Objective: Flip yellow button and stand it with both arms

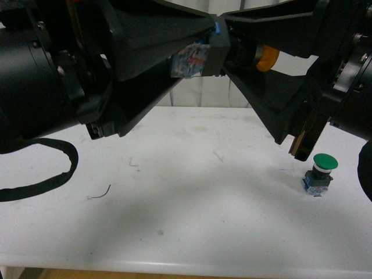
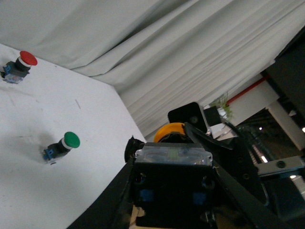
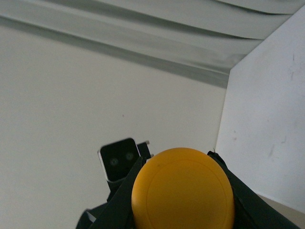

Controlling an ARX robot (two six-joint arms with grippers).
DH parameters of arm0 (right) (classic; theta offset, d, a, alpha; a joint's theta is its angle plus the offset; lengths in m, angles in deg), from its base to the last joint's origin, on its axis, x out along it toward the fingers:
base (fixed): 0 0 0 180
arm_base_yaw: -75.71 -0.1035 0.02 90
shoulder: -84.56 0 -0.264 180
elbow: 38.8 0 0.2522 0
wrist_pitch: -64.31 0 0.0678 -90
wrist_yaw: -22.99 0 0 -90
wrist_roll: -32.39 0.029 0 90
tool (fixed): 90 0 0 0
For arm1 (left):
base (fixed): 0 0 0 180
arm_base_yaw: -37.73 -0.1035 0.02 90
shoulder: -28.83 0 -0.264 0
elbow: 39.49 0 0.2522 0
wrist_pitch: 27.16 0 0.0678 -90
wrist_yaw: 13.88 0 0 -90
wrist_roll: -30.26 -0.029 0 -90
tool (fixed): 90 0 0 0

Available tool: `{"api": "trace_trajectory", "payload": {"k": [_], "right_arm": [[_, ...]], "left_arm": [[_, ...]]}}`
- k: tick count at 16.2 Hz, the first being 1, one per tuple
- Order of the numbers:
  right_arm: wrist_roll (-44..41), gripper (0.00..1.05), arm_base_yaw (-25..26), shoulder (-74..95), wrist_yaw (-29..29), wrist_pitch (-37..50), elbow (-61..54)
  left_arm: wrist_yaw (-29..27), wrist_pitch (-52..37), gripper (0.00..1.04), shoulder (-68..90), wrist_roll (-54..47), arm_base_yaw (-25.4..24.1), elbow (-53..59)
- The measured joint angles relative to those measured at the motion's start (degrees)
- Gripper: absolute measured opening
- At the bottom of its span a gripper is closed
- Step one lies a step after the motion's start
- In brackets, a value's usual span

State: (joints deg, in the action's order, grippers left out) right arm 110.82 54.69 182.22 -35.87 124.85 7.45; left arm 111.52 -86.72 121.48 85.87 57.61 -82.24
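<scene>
The yellow button (image 1: 267, 58) hangs high above the white table (image 1: 186, 186), lying sideways with its cap to the right and its blue-white base (image 1: 190, 60) to the left. My left gripper (image 1: 200, 58) is shut on the base end; in the left wrist view the dark block (image 2: 172, 188) fills the jaws with the orange cap (image 2: 167, 131) behind it. From the right, my right gripper (image 1: 244, 57) is shut on the collar end. The right wrist view shows the round cap (image 3: 183, 190) between its fingers (image 3: 240, 198).
A green-capped switch (image 1: 319, 172) stands at the table's right, also the green-capped switch (image 2: 62, 145) in the left wrist view. A red-capped switch (image 2: 19, 65) sits further off. A black strap (image 1: 52, 174) loops at the left. Grey curtain (image 2: 190, 52) hangs behind.
</scene>
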Motion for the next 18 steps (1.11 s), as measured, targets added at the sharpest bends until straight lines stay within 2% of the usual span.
{"api": "trace_trajectory", "payload": {"k": [4, 5, 6, 9, 11, 14, 16, 18], "right_arm": [[-3.3, 0.34, 0.0, 0.2, -0.3, -0.9, -0.6], [-3.5, 0.34, 0.1, 0.2, -0.3, -0.9, -0.6], [-3.5, 0.34, 0.1, 0.2, -0.4, -0.9, -0.6], [-3.5, 0.34, 1.0, 0.2, -0.9, -0.9, -0.6], [-3.5, 0.34, 1.7, 0.2, -0.9, -0.9, -0.6], [-3.5, 0.34, 2.0, 0.2, -0.9, -0.9, -0.6], [-3.4, 0.34, 2.5, 0.2, -1.0, -0.9, -0.6], [-3.4, 0.34, 3.0, 0.2, -1.2, -0.9, -0.4]], "left_arm": [[0.0, -0.3, 0.92, -0.9, -1.0, -2.1, 0.2], [0.3, -0.3, 1.00, -1.6, -1.0, -3.1, 0.6], [0.6, -0.3, 0.97, -2.6, -1.0, -4.1, 0.9], [2.9, -0.3, 0.98, -7.8, -2.2, -9.0, 3.2], [4.2, 3.3, 0.98, -11.6, -3.9, -13.1, 5.3], [3.6, 6.9, 0.98, -14.4, -5.7, -15.8, 6.8], [1.5, 15.6, 0.98, -22.4, -11.4, -20.7, 9.3], [-1.2, 31.5, 0.98, -37.0, -22.2, -24.0, 10.9]]}}
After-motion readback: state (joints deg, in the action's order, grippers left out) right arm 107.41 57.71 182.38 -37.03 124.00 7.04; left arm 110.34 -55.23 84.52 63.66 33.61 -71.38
